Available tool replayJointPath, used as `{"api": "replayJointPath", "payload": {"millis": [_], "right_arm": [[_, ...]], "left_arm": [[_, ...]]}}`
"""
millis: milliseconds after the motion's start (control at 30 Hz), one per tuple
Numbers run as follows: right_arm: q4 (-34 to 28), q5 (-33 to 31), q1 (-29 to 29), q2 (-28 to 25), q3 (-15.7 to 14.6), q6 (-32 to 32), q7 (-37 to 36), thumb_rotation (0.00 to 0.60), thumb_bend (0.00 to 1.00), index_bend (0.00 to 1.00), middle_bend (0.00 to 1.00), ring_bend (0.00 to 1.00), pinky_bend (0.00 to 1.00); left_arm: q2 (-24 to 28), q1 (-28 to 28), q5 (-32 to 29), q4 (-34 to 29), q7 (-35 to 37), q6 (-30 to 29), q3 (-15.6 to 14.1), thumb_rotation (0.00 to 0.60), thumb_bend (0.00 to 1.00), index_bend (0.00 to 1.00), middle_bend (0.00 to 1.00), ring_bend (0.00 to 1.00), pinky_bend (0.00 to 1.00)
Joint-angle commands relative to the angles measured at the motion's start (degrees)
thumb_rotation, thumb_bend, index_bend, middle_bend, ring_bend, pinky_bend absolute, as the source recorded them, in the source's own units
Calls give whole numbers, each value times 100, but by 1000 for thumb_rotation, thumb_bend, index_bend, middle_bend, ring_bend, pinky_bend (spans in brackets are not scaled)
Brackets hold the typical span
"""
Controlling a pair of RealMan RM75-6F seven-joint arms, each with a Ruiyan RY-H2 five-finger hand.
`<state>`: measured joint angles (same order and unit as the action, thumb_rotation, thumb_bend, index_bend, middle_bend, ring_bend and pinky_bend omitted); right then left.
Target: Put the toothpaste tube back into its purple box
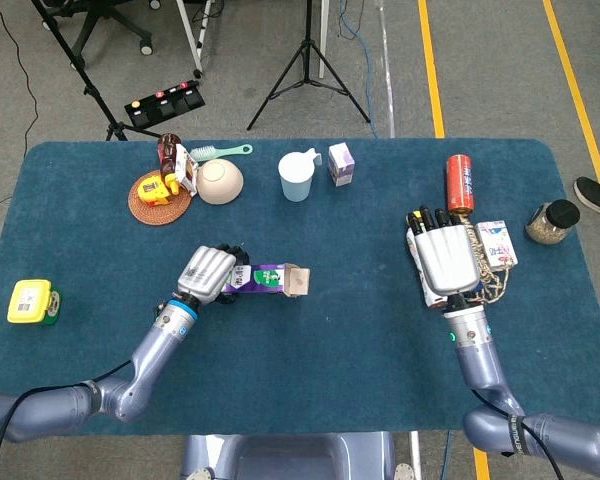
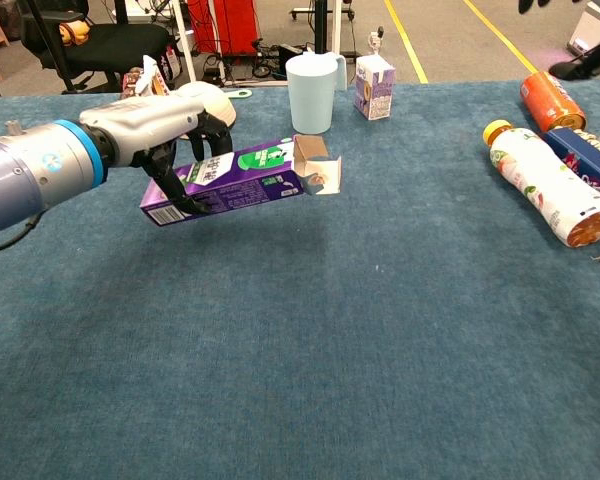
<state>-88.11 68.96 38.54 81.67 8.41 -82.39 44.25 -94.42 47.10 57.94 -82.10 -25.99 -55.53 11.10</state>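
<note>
Left hand [image 2: 175, 135] grips purple cardboard toothpaste box [image 2: 235, 182] above tabletop, flap open. Right hand [image 1: 442, 258] spread, empty, far right. Tube not discernible. Risk: box slipping from one-ended hold.

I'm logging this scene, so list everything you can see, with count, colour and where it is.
purple box: 1, purple, end flaps open, held above mat
cup: 1, pale blue, far centre
small carton: 1, purple-white, beside cup
bowl: 1, beige, far left
brush: 1, teal, behind bowl
coaster: 1, woven orange, far left
yellow box: 1, left edge
can: 1, orange-red, far right
bottle: 1, white, lying right
jar: 1, dark lid, right edge
left hand: grips purple box
right hand: over right-side items, empty
</note>
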Motion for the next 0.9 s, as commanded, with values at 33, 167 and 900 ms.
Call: {"api": "replayJointPath", "payload": {"millis": [33,167,900], "right_arm": [[224,88,-163,23,-49,110,-317,600,283,303,312,367,528],[354,125,-250,17,-37,144,-529,600,281,303,312,367,526],[-63,138,-1218,-626,-73,552,-3284,600,0,217,144,135,175]], "left_arm": [[-195,84,-277,8,-293,-25,44,600,229,315,206,216,454],[-312,115,-464,-13,-452,-76,67,600,211,70,19,111,389],[2364,-1476,878,-2368,998,-1622,-323,600,99,0,0,0,229]]}}
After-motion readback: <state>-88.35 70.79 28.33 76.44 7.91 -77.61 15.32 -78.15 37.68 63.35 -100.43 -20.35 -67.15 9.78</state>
